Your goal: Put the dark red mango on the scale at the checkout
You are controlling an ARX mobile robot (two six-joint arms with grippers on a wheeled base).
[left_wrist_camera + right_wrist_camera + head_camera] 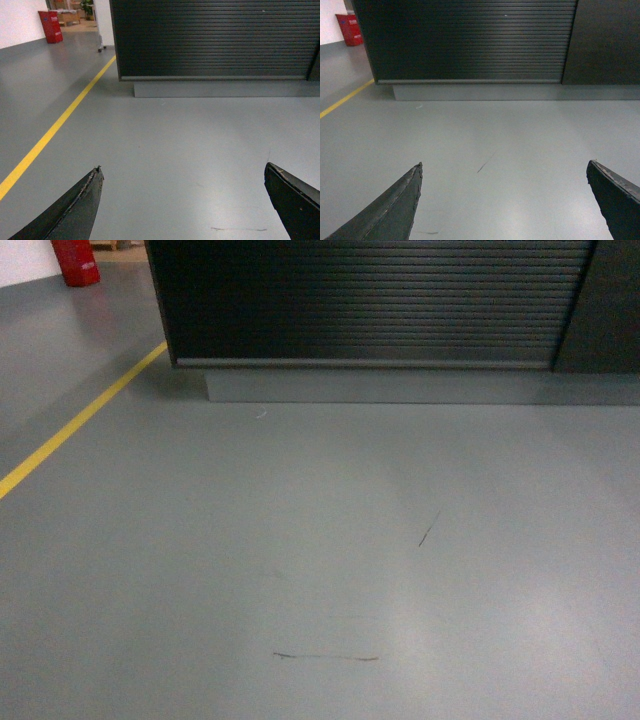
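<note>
The checkout [370, 300] stands ahead of me, a dark counter with a ribbed slatted front on a grey plinth [420, 386]. It also fills the top of the left wrist view as the checkout [215, 37] and of the right wrist view as the checkout [470, 40]. My left gripper [183, 169] is open over bare grey floor with nothing between its fingers. My right gripper [504, 164] is open the same way. Neither gripper shows in the head view. The dark red mango and the scale are out of view.
A yellow floor line [75, 425] runs diagonally along the left, seen too as the yellow line [60, 122]. A red object [76, 262] stands at the far left by a white wall. Dark scuff marks [326, 656] streak the grey floor.
</note>
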